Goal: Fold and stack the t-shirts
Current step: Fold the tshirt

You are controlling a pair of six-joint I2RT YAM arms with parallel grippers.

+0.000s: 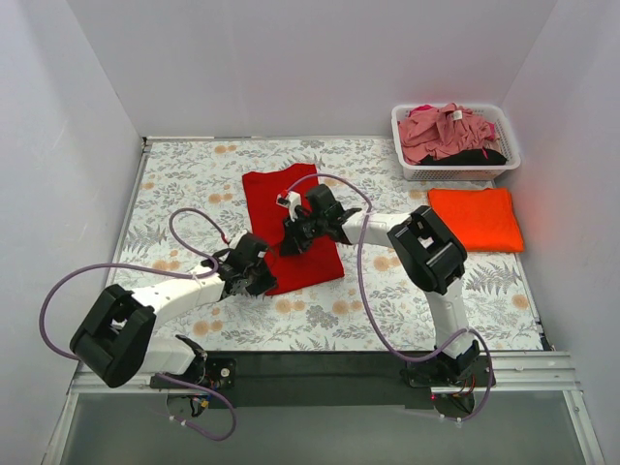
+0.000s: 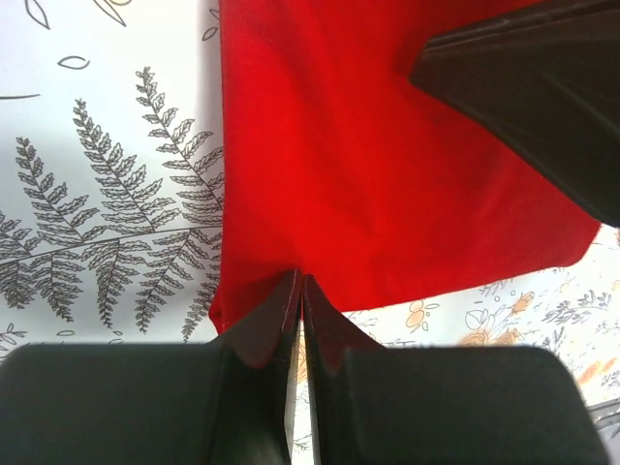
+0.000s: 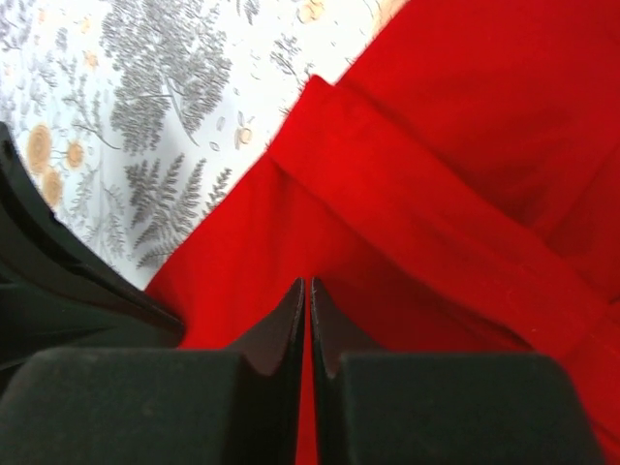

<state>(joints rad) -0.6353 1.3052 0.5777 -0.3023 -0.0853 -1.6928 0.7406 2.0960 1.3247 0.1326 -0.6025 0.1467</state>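
tablecloth (image 1: 184, 184) partly hidden under red t-shirt (image 1: 266, 208)

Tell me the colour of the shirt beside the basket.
That shirt is bright orange, clearest in the top external view.

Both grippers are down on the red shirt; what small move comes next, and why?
Probably open both: the left gripper and right gripper look shut without pinching the red t-shirt, which lies flat, so folding needs its edge raised first.
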